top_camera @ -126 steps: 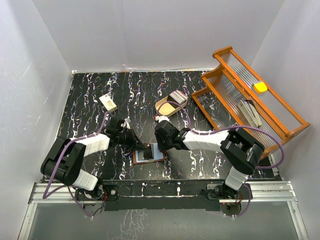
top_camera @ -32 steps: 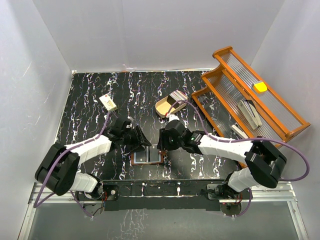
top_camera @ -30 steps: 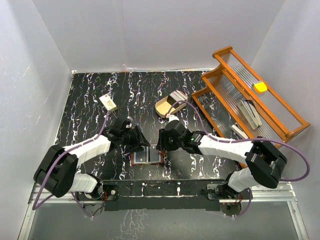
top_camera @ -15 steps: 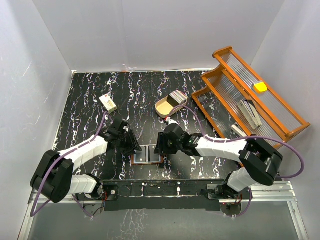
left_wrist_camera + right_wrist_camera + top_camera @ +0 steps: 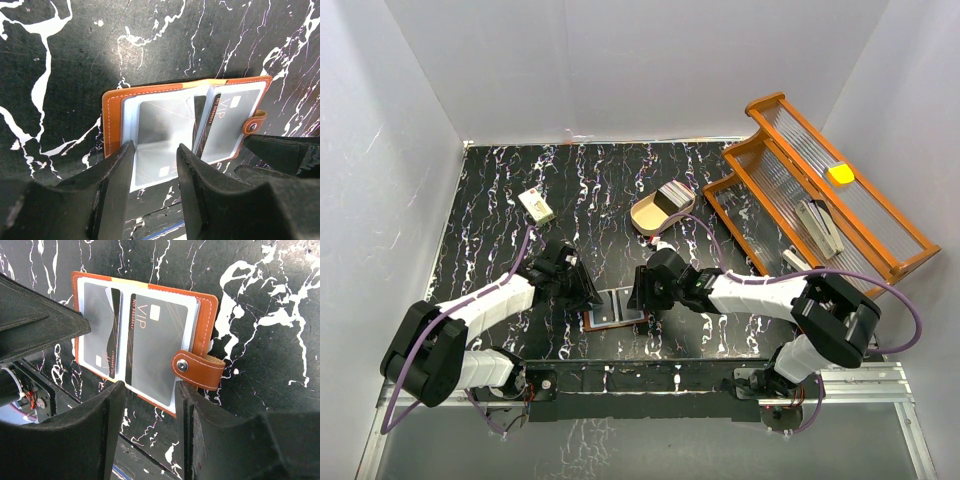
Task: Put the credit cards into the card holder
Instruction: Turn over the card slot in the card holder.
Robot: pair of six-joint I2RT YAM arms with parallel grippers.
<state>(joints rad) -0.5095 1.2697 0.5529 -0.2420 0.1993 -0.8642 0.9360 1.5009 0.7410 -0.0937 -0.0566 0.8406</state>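
Note:
The card holder (image 5: 616, 307) lies open and flat near the table's front edge, brown leather with clear sleeves. A grey card marked VIP (image 5: 155, 340) sits in its right sleeve and another grey card (image 5: 160, 125) in the left one. The snap strap (image 5: 199, 371) sticks out on the right. My left gripper (image 5: 155, 150) hangs open over the left page's near edge. My right gripper (image 5: 150, 390) is open over the right page, one finger beside the strap. More credit cards (image 5: 672, 194) are stacked in the beige tray (image 5: 646, 214) farther back.
A small cream block (image 5: 536, 205) lies at the back left. An orange wooden rack (image 5: 820, 200) with a yellow piece (image 5: 840, 174) fills the right side. The table's front rail (image 5: 640, 380) runs just below the holder.
Both grippers have shifted a little over the holder's two sides. The left jaws have widened. The holder stays open in the same place.

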